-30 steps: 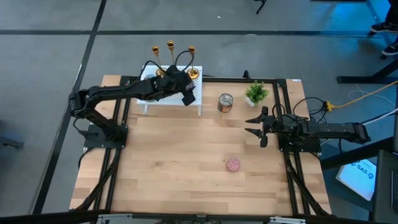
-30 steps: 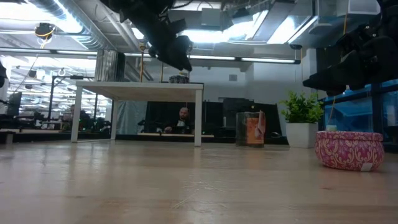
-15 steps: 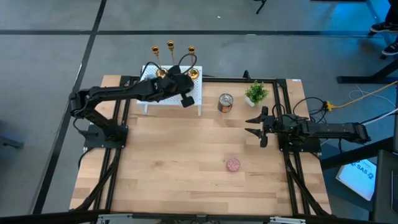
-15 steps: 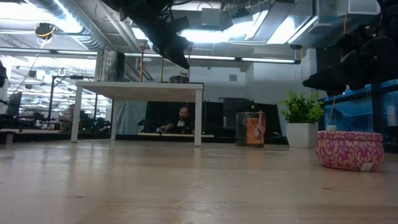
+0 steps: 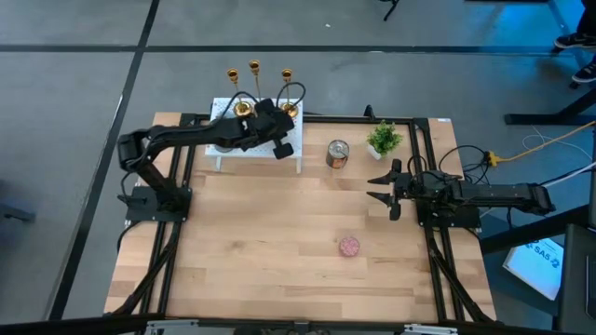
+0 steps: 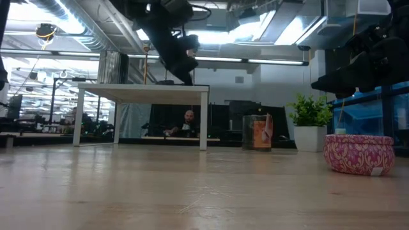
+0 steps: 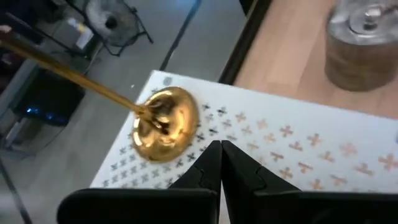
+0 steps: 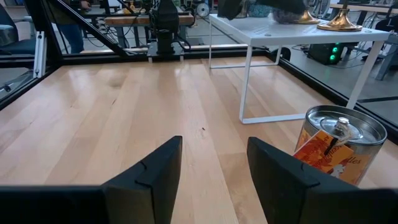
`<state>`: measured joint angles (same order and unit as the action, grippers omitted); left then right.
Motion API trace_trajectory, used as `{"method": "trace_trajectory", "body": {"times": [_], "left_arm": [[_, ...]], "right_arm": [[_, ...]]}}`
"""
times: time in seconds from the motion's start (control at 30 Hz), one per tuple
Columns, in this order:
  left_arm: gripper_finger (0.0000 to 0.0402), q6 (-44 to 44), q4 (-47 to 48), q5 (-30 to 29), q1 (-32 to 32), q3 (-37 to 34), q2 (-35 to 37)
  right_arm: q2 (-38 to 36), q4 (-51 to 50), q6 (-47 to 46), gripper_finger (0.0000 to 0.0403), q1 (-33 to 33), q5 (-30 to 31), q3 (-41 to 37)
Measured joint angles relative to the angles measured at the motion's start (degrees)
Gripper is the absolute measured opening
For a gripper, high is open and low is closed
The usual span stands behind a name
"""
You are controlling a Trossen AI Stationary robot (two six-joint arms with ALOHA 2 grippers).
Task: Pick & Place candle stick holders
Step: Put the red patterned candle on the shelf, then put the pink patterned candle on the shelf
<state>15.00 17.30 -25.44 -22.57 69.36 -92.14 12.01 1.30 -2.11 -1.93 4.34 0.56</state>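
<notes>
Three gold candle stick holders stand by their round bases on a small white stand (image 5: 251, 140) at the table's far edge: left one (image 5: 240, 104), middle one (image 5: 253, 69), right one (image 5: 290, 104). The middle one's base is hidden behind my left arm. My left gripper (image 7: 221, 155) is shut with nothing between its fingers. It slants down just over the stand's top, beside one gold base (image 7: 165, 124); I see no touch. My right gripper (image 8: 214, 174) waits open at the table's right side (image 5: 384, 186).
A silver and copper tin (image 5: 337, 154) stands right of the stand, with a small potted plant (image 5: 383, 140) beyond it. A pink patterned tin (image 5: 349, 247) sits on the bare wood toward the near right. A black frame borders the table.
My left gripper has sunk toward the stand's top and edged toward the far edge, rolling a little. In the low view its tip has gone from blunt to pointed, the fingers having come together. The candle stick holders have stayed put.
</notes>
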Motion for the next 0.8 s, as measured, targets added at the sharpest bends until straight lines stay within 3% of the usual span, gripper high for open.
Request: {"method": "trace_trajectory", "body": {"times": [0.5,0.8], "left_arm": [[0.0001,-0.39,3.98,-7.29,2.6,-0.07,1.3],[0.0002,-2.04,11.15,-6.4,7.44,-0.09,8.6]], "right_arm": [[0.0,-0.01,-0.01,0.0185,0.0,0.0,0.0],[0.0,-0.02,0.0,0.0185,0.0,0.02,0.0]]}}
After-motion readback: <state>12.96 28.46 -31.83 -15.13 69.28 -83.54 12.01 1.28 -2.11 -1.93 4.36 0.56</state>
